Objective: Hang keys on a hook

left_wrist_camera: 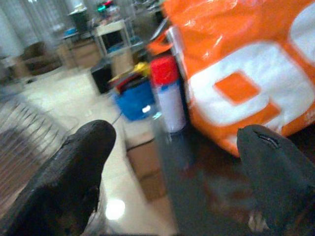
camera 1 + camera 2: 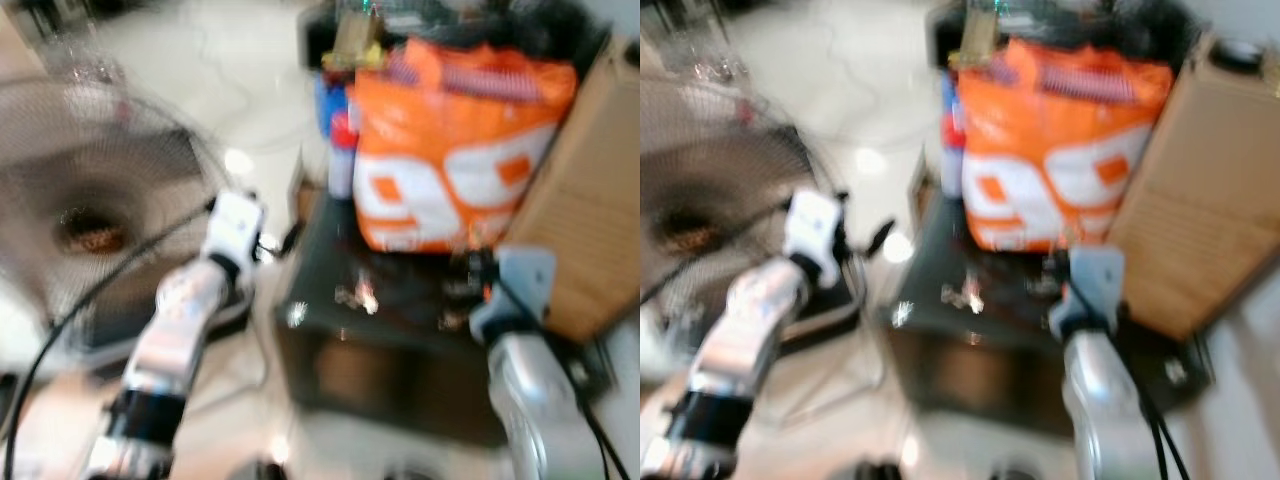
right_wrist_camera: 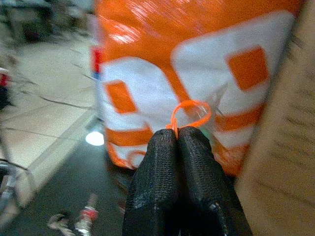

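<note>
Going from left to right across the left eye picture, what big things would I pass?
Round wire-grille fan → silver left arm → orange-and-white plastic bag → brown cardboard box.

- A thin orange ring [image 3: 191, 114] is sticking up from between the two black fingertips [image 3: 165, 147], which are pinching it tight.
- The ring is looking see-through and bent, and it is showing in front of the orange and white bag [image 3: 197, 64].
</note>
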Tool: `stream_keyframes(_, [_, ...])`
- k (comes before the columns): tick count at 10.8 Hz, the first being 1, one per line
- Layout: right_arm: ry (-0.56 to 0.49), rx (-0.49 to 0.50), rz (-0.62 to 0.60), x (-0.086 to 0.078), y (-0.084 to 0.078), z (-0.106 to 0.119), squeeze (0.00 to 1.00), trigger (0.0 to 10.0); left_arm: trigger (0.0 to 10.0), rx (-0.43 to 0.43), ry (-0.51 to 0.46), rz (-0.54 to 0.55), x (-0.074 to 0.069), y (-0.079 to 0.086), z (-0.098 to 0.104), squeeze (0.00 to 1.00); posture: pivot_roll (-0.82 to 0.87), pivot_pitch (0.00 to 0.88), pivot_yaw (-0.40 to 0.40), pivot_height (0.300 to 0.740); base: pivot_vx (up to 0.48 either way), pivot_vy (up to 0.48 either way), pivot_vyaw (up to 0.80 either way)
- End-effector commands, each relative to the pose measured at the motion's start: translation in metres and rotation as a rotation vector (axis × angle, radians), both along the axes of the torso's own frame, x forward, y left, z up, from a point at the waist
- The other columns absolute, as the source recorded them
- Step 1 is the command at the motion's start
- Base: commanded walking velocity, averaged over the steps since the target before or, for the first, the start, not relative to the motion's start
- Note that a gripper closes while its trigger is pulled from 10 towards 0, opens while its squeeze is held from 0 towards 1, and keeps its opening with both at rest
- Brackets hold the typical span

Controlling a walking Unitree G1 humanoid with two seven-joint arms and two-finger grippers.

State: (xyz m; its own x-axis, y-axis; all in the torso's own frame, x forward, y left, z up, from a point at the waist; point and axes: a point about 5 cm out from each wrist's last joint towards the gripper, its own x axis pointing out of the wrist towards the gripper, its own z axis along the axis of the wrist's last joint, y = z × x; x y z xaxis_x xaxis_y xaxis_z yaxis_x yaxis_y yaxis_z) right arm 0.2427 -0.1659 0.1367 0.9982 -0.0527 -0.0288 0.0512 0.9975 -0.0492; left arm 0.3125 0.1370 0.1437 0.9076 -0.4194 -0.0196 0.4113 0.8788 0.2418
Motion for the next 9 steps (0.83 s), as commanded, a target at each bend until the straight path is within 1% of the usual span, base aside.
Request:
stream_keyframes(1, [0.017,0.006,-0.004,-0.002,0.001,-0.003,0.00,10.0,10.0,0.012,-0.002,0.006,0.000,0.002,0.000,0.00,-0.19,0.000,0.083,0.740,-0.255,0.000,0.00])
stream_keyframes(3, [0.026,-0.006,0.007,-0.003,0.002,-0.004,0.00,10.0,10.0,0.008,0.001,0.002,0.001,0.001,0.000,0.00,-0.19,0.000,0.086,0.740,-0.251,0.000,0.00])
stream_keyframes(5, [0.043,-0.037,0.023,-0.004,0.003,-0.006,0.00,10.0,10.0,-0.002,0.010,0.001,0.000,0.002,-0.003,0.00,-0.19,0.000,0.101,0.740,0.000,0.000,0.00])
stream_keyframes(7, [0.026,-0.038,0.025,-0.001,0.003,-0.004,0.00,10.0,10.0,-0.008,0.019,0.000,0.000,0.005,-0.005,0.00,-0.18,0.000,0.105,0.740,0.000,0.000,0.00])
stream_keyframes(8, [0.019,-0.036,0.024,0.002,0.004,-0.003,0.00,10.0,10.0,0.005,0.017,0.020,-0.003,0.013,-0.004,0.00,-0.15,0.000,0.084,0.740,0.000,0.000,0.00])
stream_keyframes(9, [0.016,-0.031,0.041,0.004,0.008,-0.003,0.00,10.0,10.0,-0.002,0.023,0.050,-0.006,0.019,-0.005,0.00,-0.14,0.000,0.068,0.740,0.000,0.000,0.00])
